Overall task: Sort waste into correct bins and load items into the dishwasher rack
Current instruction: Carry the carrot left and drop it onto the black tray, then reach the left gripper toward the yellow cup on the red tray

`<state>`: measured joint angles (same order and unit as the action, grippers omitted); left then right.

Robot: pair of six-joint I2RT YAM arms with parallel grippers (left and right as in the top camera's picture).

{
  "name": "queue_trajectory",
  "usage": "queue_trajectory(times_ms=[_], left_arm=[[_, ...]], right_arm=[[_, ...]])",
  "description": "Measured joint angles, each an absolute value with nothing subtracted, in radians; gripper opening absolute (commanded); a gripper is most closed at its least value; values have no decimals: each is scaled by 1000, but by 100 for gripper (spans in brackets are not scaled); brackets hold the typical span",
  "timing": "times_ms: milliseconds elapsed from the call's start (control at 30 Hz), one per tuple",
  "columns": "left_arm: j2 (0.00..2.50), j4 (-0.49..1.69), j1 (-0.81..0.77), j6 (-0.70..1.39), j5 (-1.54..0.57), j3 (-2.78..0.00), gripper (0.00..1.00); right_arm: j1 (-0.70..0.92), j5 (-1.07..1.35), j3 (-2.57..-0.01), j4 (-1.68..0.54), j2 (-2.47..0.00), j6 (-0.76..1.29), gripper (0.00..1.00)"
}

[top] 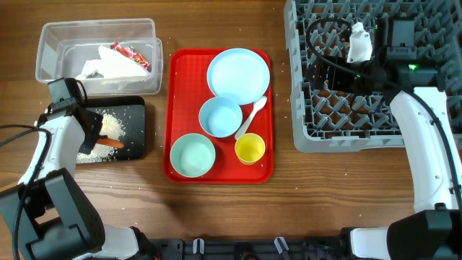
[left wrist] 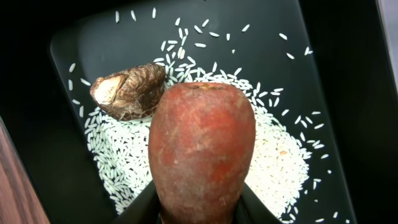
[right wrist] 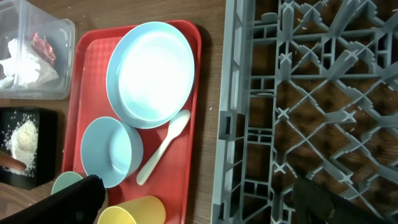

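The left gripper (top: 94,128) squeezes the orange carrot (left wrist: 200,149) over the black tray (top: 135,115), where rice (left wrist: 273,155) and a brown scrap (left wrist: 127,90) lie. The blue plate (top: 238,74) sits on the red tray (top: 174,108). The right gripper (right wrist: 199,202) hangs over the grey rack (top: 346,124), fingers wide apart, holding nothing.

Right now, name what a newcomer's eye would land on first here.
The bright red tray at the centre of the overhead view, carrying the pale blue plate and other dishes, grabs attention first. Next, the orange carrot fills the left wrist view, gripped in the left jaws above white rice in the black tray.
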<state>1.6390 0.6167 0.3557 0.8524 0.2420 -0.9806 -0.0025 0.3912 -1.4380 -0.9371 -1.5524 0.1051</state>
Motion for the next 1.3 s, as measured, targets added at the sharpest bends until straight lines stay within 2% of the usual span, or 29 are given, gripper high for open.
queue_trajectory(times_ms=[200,367,500,600,800,867,1033,1200,1300], left_arm=[[1639,616,356,859,242,-981,38],[1639,609,356,859,250,-981,37],[1639,581,356,819,253,-982,51],[1622,625,356,653,172,-1035,63],[1431,690,312,360,-70,-1122,69],[1381,697,259,320,-109,-1125,69],[1346,687,-31,254,-162,-1126,68],[1419,649,-315,241,-167,-1158,68],[1505,672,-406,239,-157,-1231,68]], right_arm=[[-2,391,-1438,-937,-1552,105,100],[-2,391,-1438,-937,-1552,105,100],[-2,391,-1438,-937,-1552,105,100],[-2,391,-1438,-936,-1552,105,100],[-2,392,-1438,-925,-1552,116,100],[-2,392,-1438,-924,-1552,117,100],[-2,393,-1438,-919,-1552,120,100],[-2,392,-1438,-919,-1552,120,100],[-2,392,-1438,-920,-1552,120,100]])
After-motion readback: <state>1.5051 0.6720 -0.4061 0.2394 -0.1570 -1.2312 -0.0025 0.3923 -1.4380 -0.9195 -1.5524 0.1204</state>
